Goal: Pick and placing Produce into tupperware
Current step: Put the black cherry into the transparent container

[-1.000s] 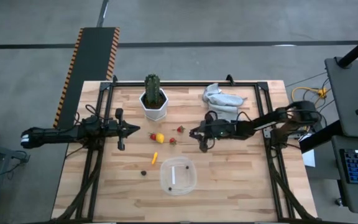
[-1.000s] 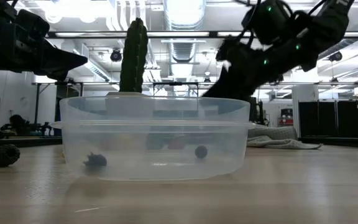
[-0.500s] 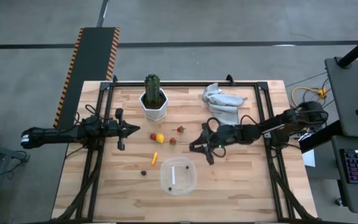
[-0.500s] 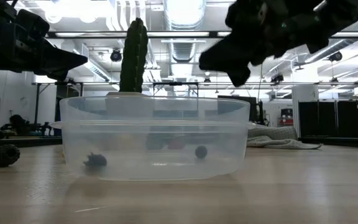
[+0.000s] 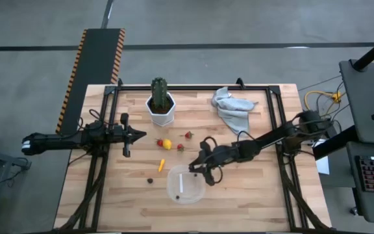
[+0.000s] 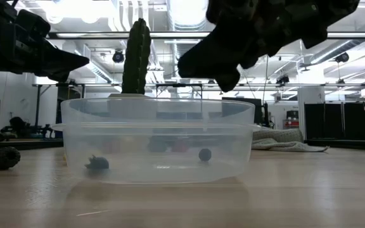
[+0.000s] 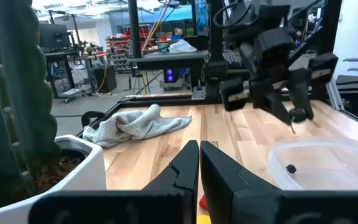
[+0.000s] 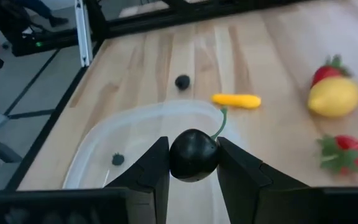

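Observation:
The tupperware [image 5: 186, 184], a clear shallow tub, stands near the table's front middle with small dark berries [image 6: 204, 154] in it. My right gripper [image 5: 200, 170] hangs over its far right rim [image 8: 135, 118], shut on a dark round fruit [image 8: 193, 154]. Farther back on the wood lie a lemon [image 5: 167, 143], strawberries [image 5: 180, 147] and an orange sliver [image 5: 162, 164], and a dark berry [image 5: 150, 180] lies left of the tupperware. At the table's left, my left gripper [image 5: 138, 135] is shut, level and holds nothing. My right gripper pinches the dark round fruit by its two opposite sides [image 8: 174, 157] between its two fingers. The fingers slant down from the table's right side. The fruit's green stem [image 8: 219, 124] sticks out past the fingers. It hangs clear above the tupperware.
A cactus in a white pot [image 5: 160, 103] stands at the back left of middle. A grey cloth [image 5: 232, 104] lies at the back right. Black frame rails [image 5: 274, 117] run along the table's sides and back.
My right gripper has carried the dark fruit toward the table's near edge and left, from beside the strawberries to above the tupperware's far right rim, and it has tipped flatter. The fruit on the table and the tupperware have kept still.

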Tool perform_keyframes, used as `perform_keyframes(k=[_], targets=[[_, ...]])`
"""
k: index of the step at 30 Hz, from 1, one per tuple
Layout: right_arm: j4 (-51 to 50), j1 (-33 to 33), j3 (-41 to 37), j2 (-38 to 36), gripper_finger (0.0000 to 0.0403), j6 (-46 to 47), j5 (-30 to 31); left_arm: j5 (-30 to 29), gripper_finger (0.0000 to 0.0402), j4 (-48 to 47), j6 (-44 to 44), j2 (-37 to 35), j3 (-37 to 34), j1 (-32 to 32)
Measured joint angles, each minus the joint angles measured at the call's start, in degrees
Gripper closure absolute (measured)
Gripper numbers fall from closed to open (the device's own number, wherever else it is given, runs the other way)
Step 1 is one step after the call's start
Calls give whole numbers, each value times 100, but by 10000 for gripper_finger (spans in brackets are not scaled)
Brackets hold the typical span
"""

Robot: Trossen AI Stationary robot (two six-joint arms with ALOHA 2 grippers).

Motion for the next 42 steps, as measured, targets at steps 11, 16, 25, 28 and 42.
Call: perform_keyframes(k=[11, 16, 25, 28, 42], targets=[[-568, 239, 571, 653, 303, 140, -72, 11, 402, -6, 0, -4, 0, -2], [-891, 232, 709, 859, 303, 304, -36, 17, 402, -4, 0, 1, 0, -2], [-1292, 217, 739, 926, 303, 350, 63, 13, 402, -6, 0, 17, 0, -2], [-1292, 215, 734, 926, 303, 328, 88, 13, 402, -6, 0, 12, 0, -2], [-1318, 217, 761, 926, 277, 301, 127, 4, 402, -8, 0, 12, 0, -2]])
